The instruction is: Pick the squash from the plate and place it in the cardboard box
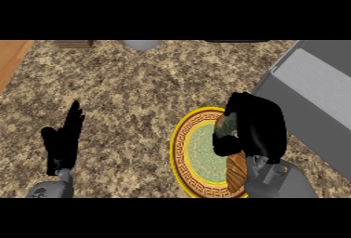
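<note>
Well, the right hand (255, 128) has its fingers curled round the squash (225, 124) over the plate (186, 160); it looks firm, smooth and rather slippery, best held across its middle. The left hand (63, 139) rests with straight fingers

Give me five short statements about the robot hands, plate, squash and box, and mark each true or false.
1. The right robot hand is curled round the squash. True.
2. The left robot hand holds the squash. False: it rests open at the view's left, fingers up.
3. The squash is over the plate. True.
4. The squash already lies in the box. False: it is in the right robot hand, above the plate.
5. The plate's rim is blue. False: it is yellow.
</note>
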Tool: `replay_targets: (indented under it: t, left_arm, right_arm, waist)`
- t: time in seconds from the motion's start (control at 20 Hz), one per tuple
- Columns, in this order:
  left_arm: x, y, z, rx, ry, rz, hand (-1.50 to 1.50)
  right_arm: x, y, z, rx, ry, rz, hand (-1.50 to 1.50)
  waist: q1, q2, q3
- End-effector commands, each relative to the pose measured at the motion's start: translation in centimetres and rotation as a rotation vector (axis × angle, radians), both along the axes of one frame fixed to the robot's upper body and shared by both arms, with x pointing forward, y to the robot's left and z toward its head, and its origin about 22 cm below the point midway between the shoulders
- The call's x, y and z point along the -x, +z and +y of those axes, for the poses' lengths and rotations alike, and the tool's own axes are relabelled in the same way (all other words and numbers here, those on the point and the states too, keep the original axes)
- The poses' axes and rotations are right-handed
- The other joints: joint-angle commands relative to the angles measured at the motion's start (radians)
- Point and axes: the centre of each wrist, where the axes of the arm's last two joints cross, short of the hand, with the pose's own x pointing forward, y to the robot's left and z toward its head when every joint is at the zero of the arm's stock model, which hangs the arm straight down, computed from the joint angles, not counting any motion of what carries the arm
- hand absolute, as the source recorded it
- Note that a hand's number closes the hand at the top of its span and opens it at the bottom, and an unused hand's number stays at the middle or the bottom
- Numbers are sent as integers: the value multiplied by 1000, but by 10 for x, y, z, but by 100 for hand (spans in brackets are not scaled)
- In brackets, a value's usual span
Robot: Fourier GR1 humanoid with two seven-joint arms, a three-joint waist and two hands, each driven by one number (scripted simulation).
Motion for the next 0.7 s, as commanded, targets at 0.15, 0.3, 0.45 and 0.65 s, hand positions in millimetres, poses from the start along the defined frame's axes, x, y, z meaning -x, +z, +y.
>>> replay_targets:
  t: [0.15, 0.3, 0.45, 0.65]
  left_arm:
    - [-6, 2, -8, -5, 8, -1, 0]
    - [-10, 4, 0, -11, -1, 4, 0]
    - [0, -1, 4, 5, -5, 6, 0]
    - [-15, 0, 8, -5, -6, 0, 0]
  right_arm:
    - [35, 68, -2, -1, -105, -146, 150]
    - [16, 98, -27, -7, -151, -192, 150]
    - [19, 104, -55, 58, -190, -200, 150]
    - [0, 109, -89, 73, -211, -266, 150]
  waist:
    - [3, 1, 0]
    - [5, 3, 0]
    - [2, 1, 0]
    - [5, 5, 0]
